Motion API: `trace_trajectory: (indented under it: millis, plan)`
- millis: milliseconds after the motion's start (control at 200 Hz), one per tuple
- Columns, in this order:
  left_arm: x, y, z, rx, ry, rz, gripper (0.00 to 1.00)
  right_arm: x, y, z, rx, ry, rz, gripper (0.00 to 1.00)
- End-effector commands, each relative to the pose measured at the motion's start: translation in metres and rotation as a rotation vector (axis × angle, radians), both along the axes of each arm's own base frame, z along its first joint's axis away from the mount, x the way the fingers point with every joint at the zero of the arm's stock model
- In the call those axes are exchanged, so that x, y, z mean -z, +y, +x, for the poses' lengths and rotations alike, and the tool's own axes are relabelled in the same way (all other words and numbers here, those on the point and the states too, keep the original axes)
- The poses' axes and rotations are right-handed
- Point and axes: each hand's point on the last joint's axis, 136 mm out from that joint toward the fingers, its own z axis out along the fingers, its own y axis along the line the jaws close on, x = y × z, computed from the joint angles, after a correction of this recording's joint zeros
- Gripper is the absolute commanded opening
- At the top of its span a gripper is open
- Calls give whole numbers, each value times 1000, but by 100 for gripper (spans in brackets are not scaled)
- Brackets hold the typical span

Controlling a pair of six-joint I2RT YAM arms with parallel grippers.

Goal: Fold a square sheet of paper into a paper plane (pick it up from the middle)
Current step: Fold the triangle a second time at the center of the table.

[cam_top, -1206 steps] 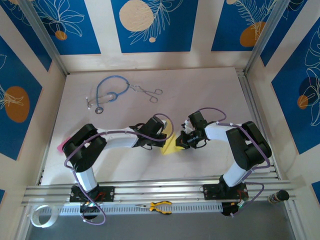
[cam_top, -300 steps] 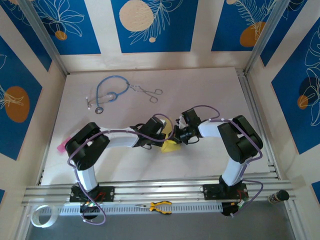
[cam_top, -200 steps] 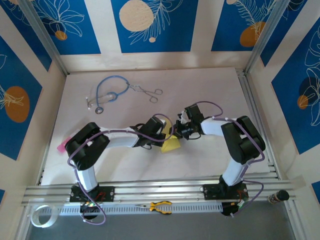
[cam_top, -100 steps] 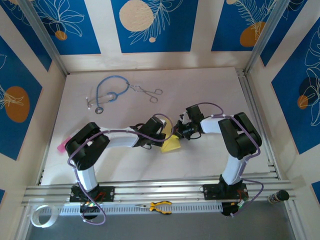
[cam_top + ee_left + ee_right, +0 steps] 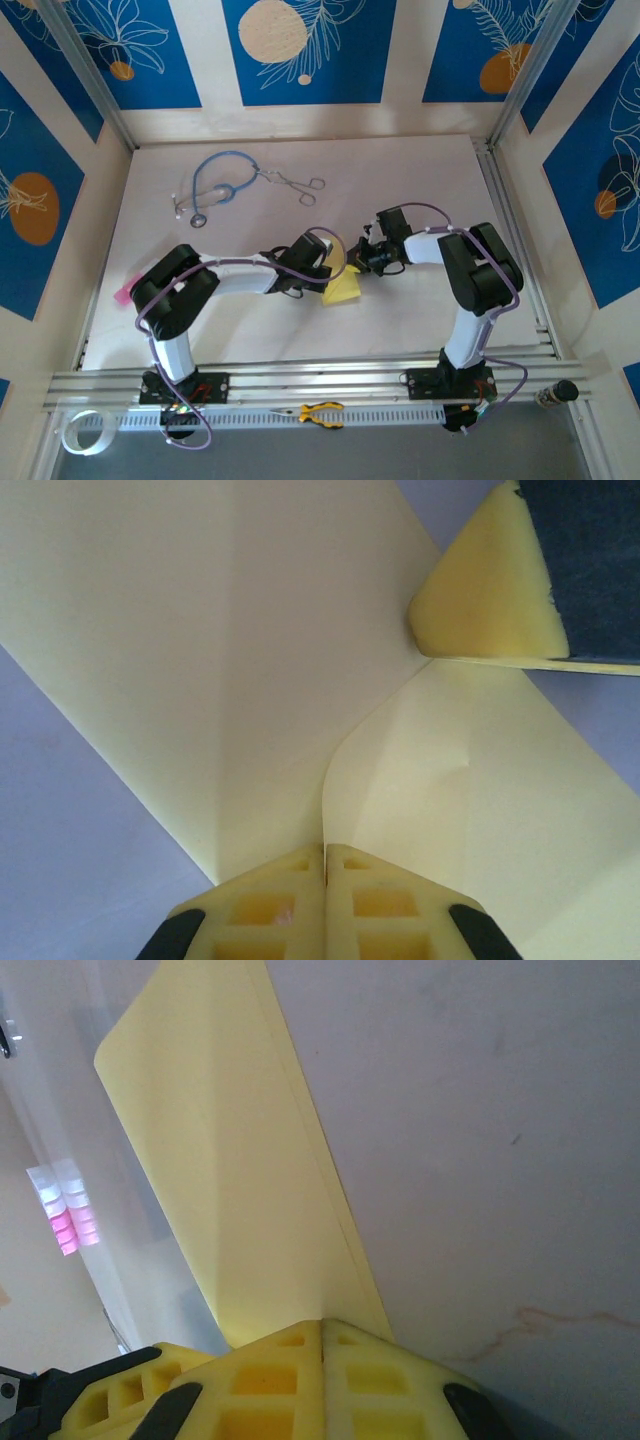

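The square sheet of paper (image 5: 250,630) is plain pale yellow with no print, and the left gripper (image 5: 325,852) and right gripper (image 5: 322,1326) show brighter yellow fingers trimmed in black. The table (image 5: 400,170) is off-white, the stethoscope (image 5: 222,180) light blue, the pliers (image 5: 320,412) yellow-handled, and a small pink object (image 5: 122,294) sits at the left edge. Wall panels (image 5: 310,50) are deep blue with white line-drawn leaves and cream and orange discs, and the arms (image 5: 240,278) are black and white.

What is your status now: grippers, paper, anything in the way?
Left gripper shut on the paper. Right gripper shut on it too. Paper partly folded, held between both arms. Stethoscope and forceps far back, not in the way.
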Motion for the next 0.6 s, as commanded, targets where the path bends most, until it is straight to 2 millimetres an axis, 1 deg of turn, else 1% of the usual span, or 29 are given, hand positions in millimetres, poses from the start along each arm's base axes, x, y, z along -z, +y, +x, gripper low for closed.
trace_trajectory:
  millis: [0,85,125,180,240,285,345,390,460,595]
  plan:
    - [24,21,-9,-4,69,89,1,21,-20,-8,33,19,-108,0]
    - [23,23,-7,-12,63,94,1,13,-22,0,27,-44,-124,0]
    - [23,24,-7,-17,60,91,1,5,-20,4,19,-84,-107,0]
    - [22,23,-7,-16,60,89,1,-12,-14,9,-5,-143,-67,0]
    - [21,24,-8,-13,60,91,1,-31,-4,9,-48,-190,-16,0]
    - [20,23,-7,-10,56,89,1,-43,4,7,-80,-211,16,0]
    - [20,23,-7,-8,58,90,1,-54,13,0,-117,-226,41,1]
    - [20,22,-7,-7,58,89,1,-56,20,-6,-139,-219,51,1]
    - [20,23,-8,-7,59,91,1,-53,26,-14,-159,-192,57,1]
    - [20,22,-8,-7,60,85,1,-34,25,-27,-157,-146,9,0]
